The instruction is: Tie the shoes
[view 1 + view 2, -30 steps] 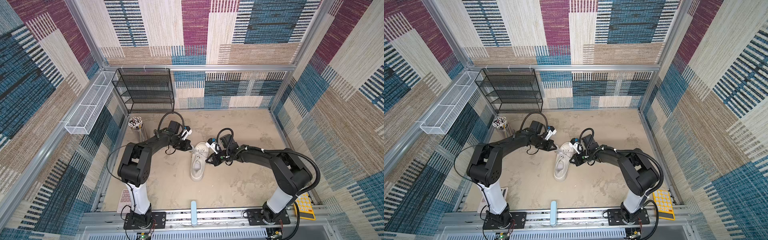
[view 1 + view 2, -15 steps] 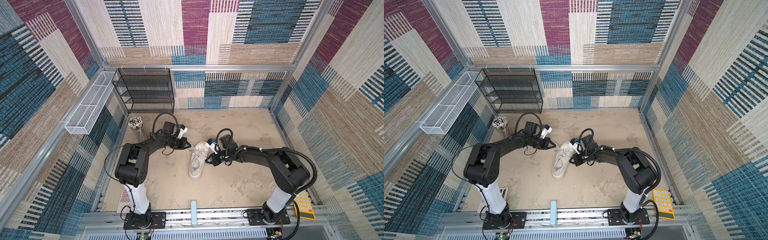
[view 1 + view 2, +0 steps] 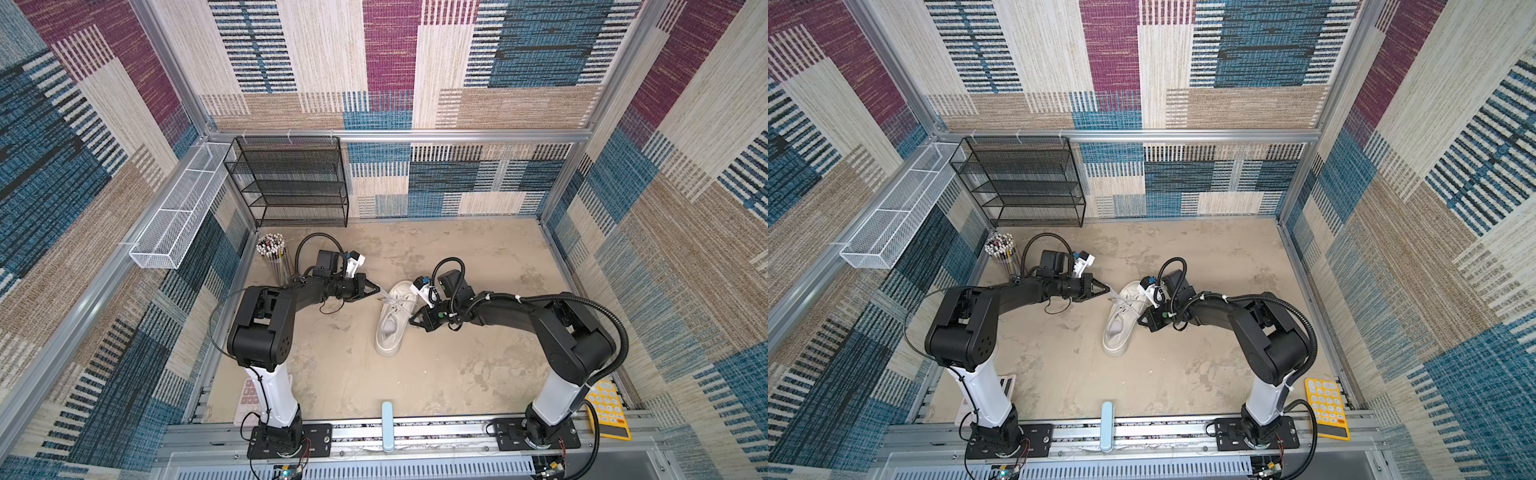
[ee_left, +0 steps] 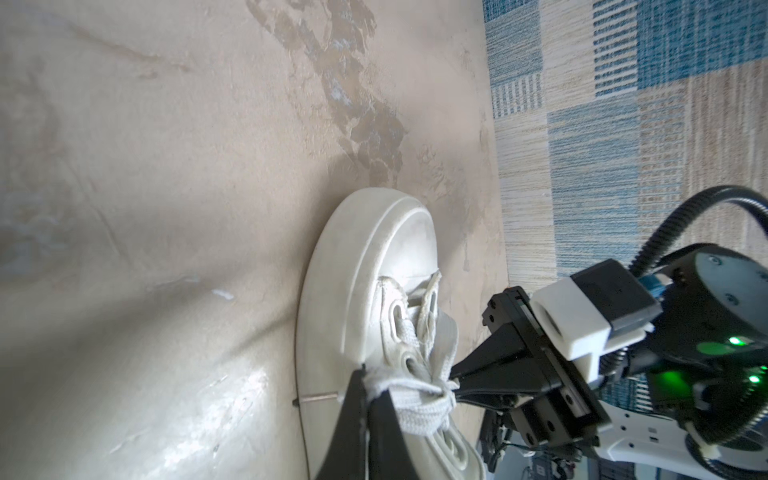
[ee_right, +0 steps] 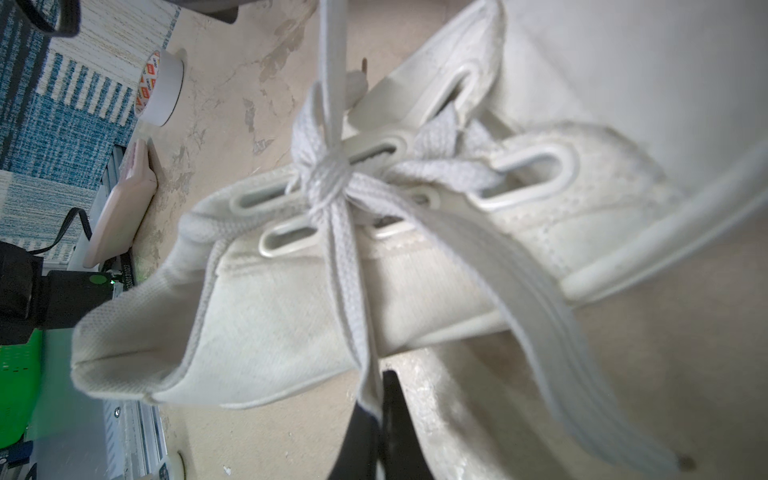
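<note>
- Compared with a second ago, my left arm has drawn back a little toward its own side. The heel of the sneaker (image 3: 390, 328) has swung slightly after it. The right arm has hardly moved.
- The left gripper (image 3: 376, 290) is closed tight on one strand of the lace (image 5: 353, 266), just beside the toe end. The right gripper (image 3: 412, 321) is pinching another strand at the opposite flank.
- In the right wrist view the knot (image 5: 330, 174) sits small and compact over the eyelets. I judge that the two-sided pull is cinching it. Whether a full bow is formed I cannot tell.
- The sneaker lies mid-table (image 3: 457, 374) with its opening upward, between both grippers.
- The surface is beige and mottled, with darker stains. The walls are patterned in blue, purple and beige.
- A black mesh rack (image 3: 291, 183) stands at the back, a white wire basket (image 3: 178, 220) hangs on the left wall, and a yellow calculator (image 3: 606, 409) lies front right.
</note>
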You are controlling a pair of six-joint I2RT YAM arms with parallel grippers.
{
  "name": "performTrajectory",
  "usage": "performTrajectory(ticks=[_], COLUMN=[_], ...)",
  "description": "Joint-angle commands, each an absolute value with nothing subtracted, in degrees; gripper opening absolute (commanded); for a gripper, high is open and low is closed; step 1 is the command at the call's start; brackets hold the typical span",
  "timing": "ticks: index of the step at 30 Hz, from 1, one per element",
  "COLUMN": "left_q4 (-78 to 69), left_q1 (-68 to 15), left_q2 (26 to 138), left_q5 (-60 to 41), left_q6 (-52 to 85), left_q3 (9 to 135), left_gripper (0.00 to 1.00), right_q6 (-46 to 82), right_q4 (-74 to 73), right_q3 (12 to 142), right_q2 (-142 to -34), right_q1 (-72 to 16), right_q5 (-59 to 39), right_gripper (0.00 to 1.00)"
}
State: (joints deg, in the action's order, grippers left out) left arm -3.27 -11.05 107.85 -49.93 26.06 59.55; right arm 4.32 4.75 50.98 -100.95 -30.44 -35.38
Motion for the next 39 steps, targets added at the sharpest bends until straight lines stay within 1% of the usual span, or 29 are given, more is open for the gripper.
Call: performTrajectory(ticks=[1, 5, 10, 14, 19, 23, 30, 34, 38, 39], left_q4=[-15.5, -23.7, -25.8, -23.3, -13.7, -8.9, -8.8, -8.7, -6.2, -4.8], left_q1=[-9.6, -9.1, -8.8, -8.5, -8.4, -8.4, -8.4, -8.9, -9.1, -9.1], left_q2=[108.3, 110.1, 110.4, 110.0, 108.8, 108.5, 108.5, 108.5, 106.8, 106.6], left_q5=[-46.5, -48.7, -48.1, -47.6, -45.1, -44.3, -43.8, -46.7, -47.0, -46.9], left_q6=[33.1, 39.6, 41.8, 40.3, 32.9, 29.1, 28.5, 28.1, 25.1, 23.8], left_q3=[57.9, 55.9, 54.9, 55.4, 57.8, 59.2, 58.7, 59.7, 59.5, 59.7], left_gripper=[0.00, 0.00, 0.00, 0.00, 0.00, 0.00, 0.00, 0.00, 0.00, 0.03], right_q6=[4.7, 4.6, 4.7, 4.7, 4.8, 4.4, 3.2, 3.1, 4.9, 5.2], right_q4=[10.5, 10.4, 10.3, 10.5, 11.1, 12.4, 14.3, 13.7, 13.1, 12.9], right_q3=[50.3, 50.3, 50.4, 50.1, 49.3, 49.4, 50.0, 51.3, 53.5, 53.5], right_q2=[-101.3, -101.7, -102.0, -101.9, -100.4, -99.3, -100.3, -99.9, -99.7, -99.3], right_q1=[-30.5, -30.6, -30.5, -30.5, -30.5, -30.5, -30.2, -30.1, -30.2, -30.2], right_q5=[-33.6, -33.6, -33.2, -32.9, -32.3, -31.6, -29.7, -33.0, -34.7, -34.4], right_gripper=[0.00, 0.00, 0.00, 0.00, 0.00, 0.00, 0.00, 0.00, 0.39, 0.45])
